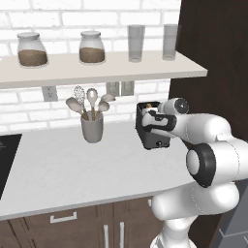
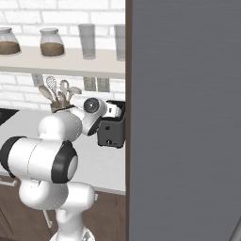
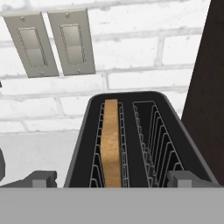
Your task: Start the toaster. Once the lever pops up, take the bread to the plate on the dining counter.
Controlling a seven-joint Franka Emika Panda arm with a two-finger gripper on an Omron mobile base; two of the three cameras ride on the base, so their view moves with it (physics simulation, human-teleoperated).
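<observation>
we see the jaws point(image 3: 112, 179) spread wide apart, holding nothing, their two dark tips standing on either side of the toaster point(image 3: 140, 144) without touching the bread point(image 3: 111, 140). the bread stands upright in the left slot, as the hand view shows it; the slot beside it holds no slice. the toaster point(image 1: 154, 128) sits on the white desk point(image 1: 63, 169) against the brick wall, next to the dark wood panel. our arm point(image 1: 208, 160) bends at the elbow and reaches forward, the hand point(image 1: 162, 118) hanging just above the toaster's top. the utensil cup point(image 1: 92, 127) stands well apart on the desk.
</observation>
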